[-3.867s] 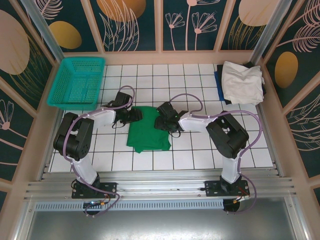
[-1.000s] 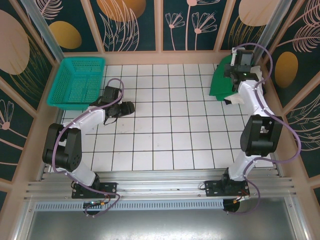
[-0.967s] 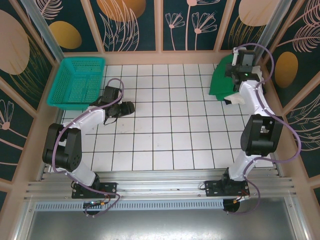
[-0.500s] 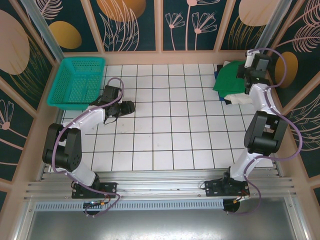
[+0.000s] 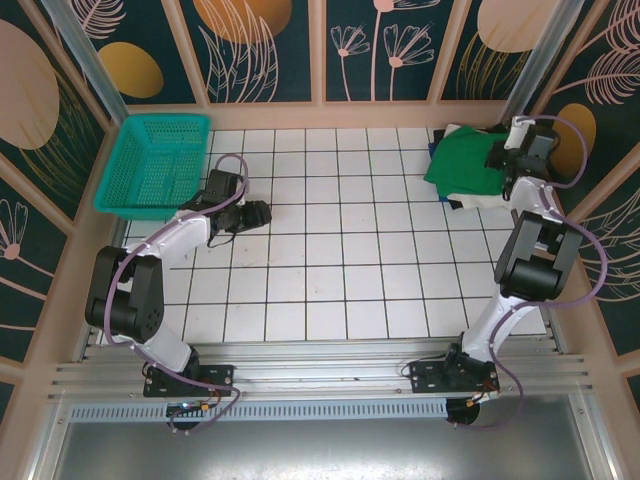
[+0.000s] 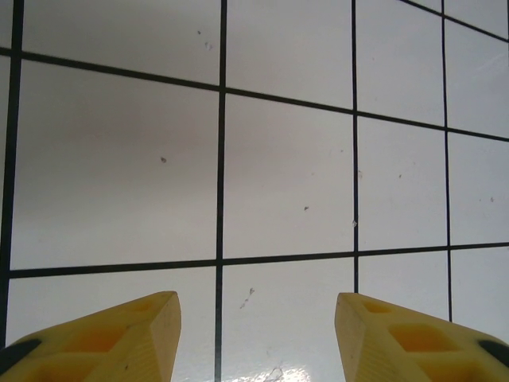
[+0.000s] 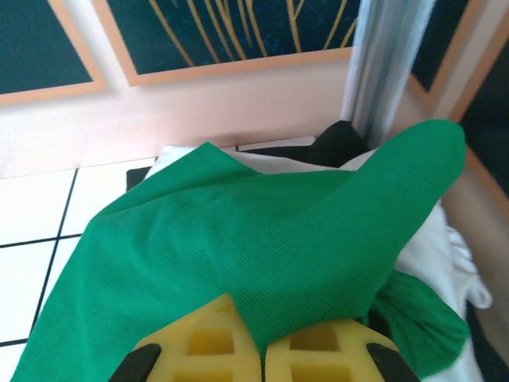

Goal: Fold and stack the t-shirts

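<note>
At far right, green t-shirt (image 5: 460, 160)

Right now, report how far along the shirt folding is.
Not quite done: the green t-shirt looks bunched and is still held over the off-white t-shirt in the far right corner. In hand: the right gripper is shut on the green t-shirt. Left: let go of it. The left gripper hangs open over the tiled table.

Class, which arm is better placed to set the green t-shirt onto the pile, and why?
Right: right gripper is shut on the green t-shirt above the pile; left gripper is open over distant tiles.
</note>
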Available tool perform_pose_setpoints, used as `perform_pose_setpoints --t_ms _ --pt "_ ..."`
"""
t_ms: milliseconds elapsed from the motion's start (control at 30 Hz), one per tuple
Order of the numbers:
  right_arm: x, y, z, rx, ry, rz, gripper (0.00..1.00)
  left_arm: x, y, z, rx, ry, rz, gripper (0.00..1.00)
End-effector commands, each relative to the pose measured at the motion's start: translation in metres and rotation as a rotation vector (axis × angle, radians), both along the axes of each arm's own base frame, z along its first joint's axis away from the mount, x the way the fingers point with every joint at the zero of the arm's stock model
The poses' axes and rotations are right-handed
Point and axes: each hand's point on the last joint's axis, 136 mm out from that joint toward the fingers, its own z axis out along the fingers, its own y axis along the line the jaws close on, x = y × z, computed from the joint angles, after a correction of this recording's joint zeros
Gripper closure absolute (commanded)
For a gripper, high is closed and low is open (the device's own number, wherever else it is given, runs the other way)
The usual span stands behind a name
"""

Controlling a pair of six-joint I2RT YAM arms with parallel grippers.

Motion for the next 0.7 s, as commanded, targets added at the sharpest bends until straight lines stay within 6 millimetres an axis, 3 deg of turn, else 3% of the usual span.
perform_pose_setpoints --t_ms 0,200,367,433,533,667 --pt "0.018 0.024 0.046 0.022 -0.168 0.138 1.0 0.008 -0.002 0.007 -0.008 -0.009 -0.007 0.46" --pt "0.039 0.029 0.046 -0.05 -0.166 0.195 1.0 0.013 -0.001 0.009 0.006 -0.005 -0.008 0.46" --pt "0.044 0.025 0.063 -0.132 -0.25 0.191 1.0 0.018 -0.004 0.011 -0.001 0.003 -0.009 0.46" --pt "0.049 0.012 0.047 -0.129 -0.215 0.164 1.0 0.019 -0.005 0.011 -0.004 0.003 -0.008 0.46" --pt "0.054 -0.022 0.004 -0.058 -0.107 0.115 1.0 0.018 -0.004 0.011 -0.003 0.006 -0.006 0.46" --pt "0.047 -0.055 -0.035 0.104 0.023 0.114 1.0 0.016 -0.002 0.009 0.007 0.009 -0.001 0.46"
